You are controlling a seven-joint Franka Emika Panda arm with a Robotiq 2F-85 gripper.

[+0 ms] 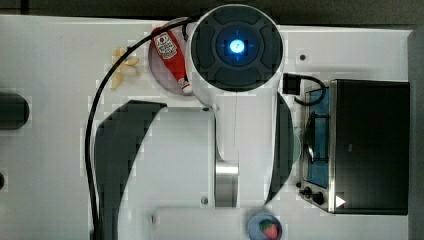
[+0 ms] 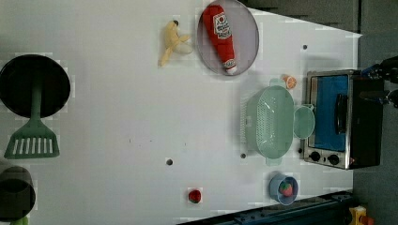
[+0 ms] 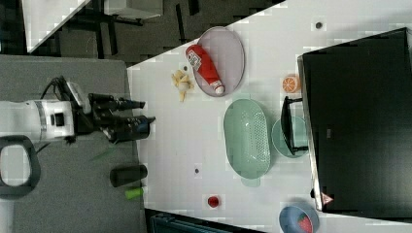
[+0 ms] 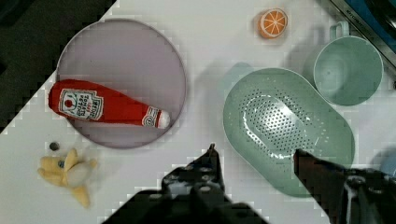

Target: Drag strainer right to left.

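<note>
Left view: strainer (image 2: 270,122) beside oven (image 2: 341,119), bare table (image 2: 117,117) leftward.

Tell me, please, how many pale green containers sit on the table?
2: the strainer in front of the toaster oven, and a smaller round bowl between the two. Others may be hidden.

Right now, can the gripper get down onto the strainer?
Probably yes. The gripper hangs above the table with its jaws open, and the strainer lies uncovered and empty. The green cup sits close beside its far rim.
</note>
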